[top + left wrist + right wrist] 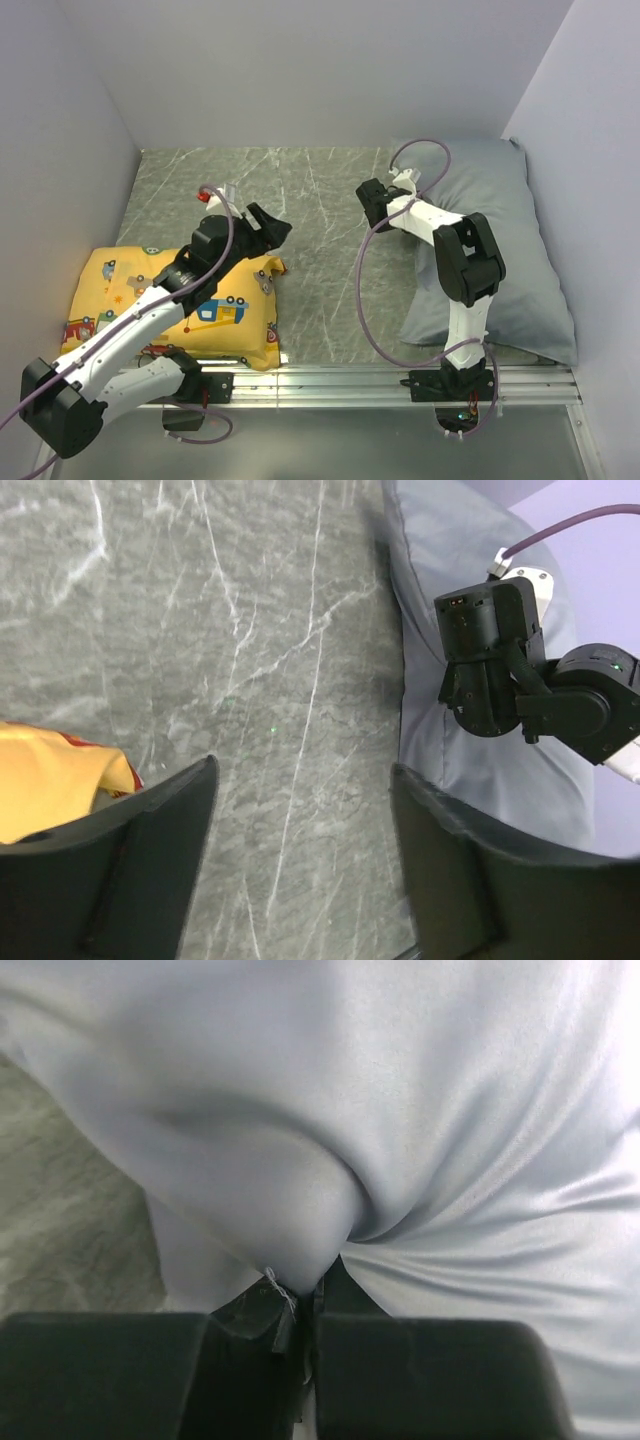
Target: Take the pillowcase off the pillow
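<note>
Right gripper (298, 1325): jaws pinched on a fold of grey pillowcase (420, 1110). Left gripper (300, 830): jaws wide apart above tabletop (250, 630).

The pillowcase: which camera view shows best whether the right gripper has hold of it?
The right wrist view: close up, the right gripper is shut on a fold of the grey pillowcase. The top external view shows most of the pillowcase but not the pinch. The left wrist view shows one side of it, the pinch hidden.

No readable text, as far as visible.
</note>
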You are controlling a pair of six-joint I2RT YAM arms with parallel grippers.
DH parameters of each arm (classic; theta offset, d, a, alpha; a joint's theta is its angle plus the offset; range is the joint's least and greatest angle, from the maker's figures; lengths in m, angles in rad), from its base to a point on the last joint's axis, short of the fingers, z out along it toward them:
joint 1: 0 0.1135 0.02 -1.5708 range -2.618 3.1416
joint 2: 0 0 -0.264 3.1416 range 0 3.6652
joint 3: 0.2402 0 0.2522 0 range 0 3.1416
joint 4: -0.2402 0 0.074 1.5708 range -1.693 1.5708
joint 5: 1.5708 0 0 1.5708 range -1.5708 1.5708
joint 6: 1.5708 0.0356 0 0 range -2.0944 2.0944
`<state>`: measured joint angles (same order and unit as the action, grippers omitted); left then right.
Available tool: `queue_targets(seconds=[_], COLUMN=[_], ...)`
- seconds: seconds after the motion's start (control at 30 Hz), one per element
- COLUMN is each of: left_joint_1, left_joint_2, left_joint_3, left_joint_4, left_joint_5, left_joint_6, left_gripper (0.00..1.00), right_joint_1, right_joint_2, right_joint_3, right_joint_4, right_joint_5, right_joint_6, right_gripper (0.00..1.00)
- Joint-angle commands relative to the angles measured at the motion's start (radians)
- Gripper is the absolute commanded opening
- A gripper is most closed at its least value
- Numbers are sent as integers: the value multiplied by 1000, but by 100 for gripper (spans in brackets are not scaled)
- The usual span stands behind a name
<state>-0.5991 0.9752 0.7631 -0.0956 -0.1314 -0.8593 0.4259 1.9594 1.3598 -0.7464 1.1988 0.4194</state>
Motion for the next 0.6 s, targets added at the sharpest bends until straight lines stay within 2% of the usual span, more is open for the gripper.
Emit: queue_targets(seconds=[0.0,0.13,0.3,0.4,0.47,0.53,0.57], left_joint_1=[15,22,25,27,27,27,27], left_joint_2=[-50,-62,-66,-61,-46,-32,-17], left_joint_3=[15,30,44,48,54,59,61], left_joint_4=[2,-10,2,10,20,28,36], left_joint_5=[-4,-23,-36,-33,-28,-17,-11], left_joint_6=[6,11,9,11,16,22,25], left_gripper=[73,64,59,59,59,65,68], right_joint_1=[37,151,312,327,304,259,204], right_joint_2=[-89,-186,-269,-345,-384,-406,-409], right_joint_3=[70,177,444,437,359,309,250], right_joint_4=[62,107,90,125,186,182,179], right_joint_5=[-76,-203,-448,-559,-567,-580,-634], right_joint_6=[-66,-162,-251,-240,-229,-170,-144], right_gripper=[0,0,0,0,0,0,0])
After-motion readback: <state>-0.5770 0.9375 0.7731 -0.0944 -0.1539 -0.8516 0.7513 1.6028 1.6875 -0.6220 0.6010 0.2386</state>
